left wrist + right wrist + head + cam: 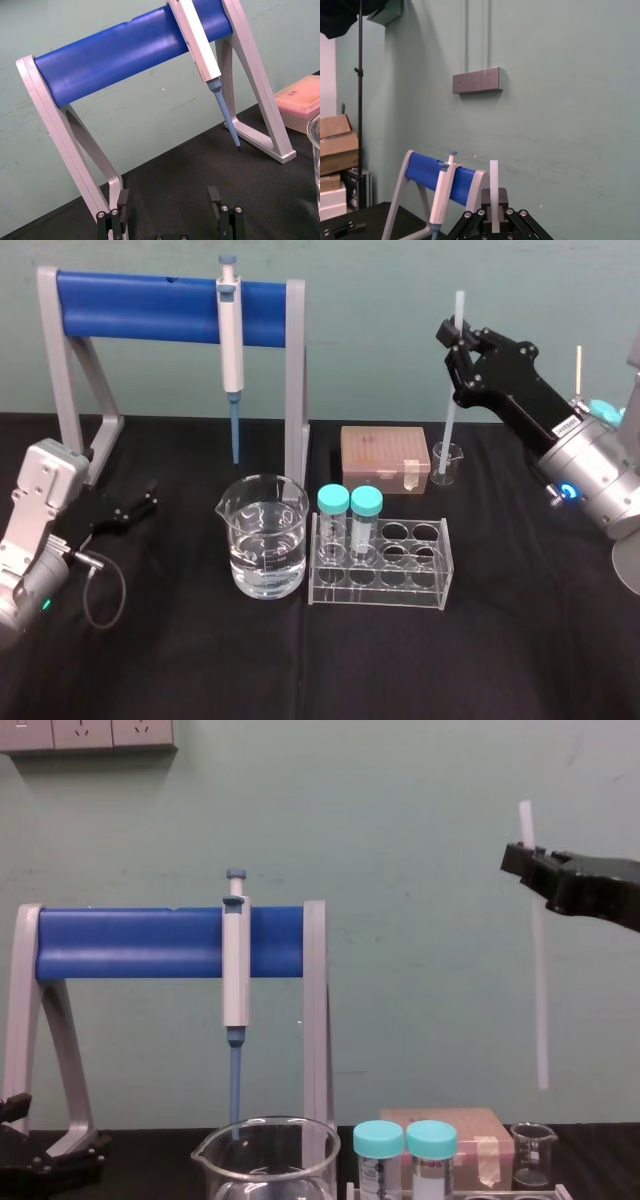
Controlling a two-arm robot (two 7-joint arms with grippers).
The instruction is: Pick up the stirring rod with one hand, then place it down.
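Observation:
The stirring rod [451, 410] is a thin translucent white stick that hangs upright in the air at the back right. My right gripper [458, 338] is shut on it near its top end, seen from the side in the chest view as the right gripper [522, 860] pinching the rod [535, 980]. The rod's lower tip hovers just above a small glass beaker [533, 1152] without touching it. In the right wrist view the rod [493, 180] sticks up between the black jaws. My left gripper [140, 502] rests low over the table at the left, open with nothing between its fingers [122, 200].
A white-and-blue pipette [231, 340] hangs on the blue-barred rack [140, 305]. In front stand a large beaker of water [264, 537], a clear tube rack [382, 562] with two teal-capped tubes, and a pink tip box [384, 452]. The small beaker [447, 462] stands beside the box.

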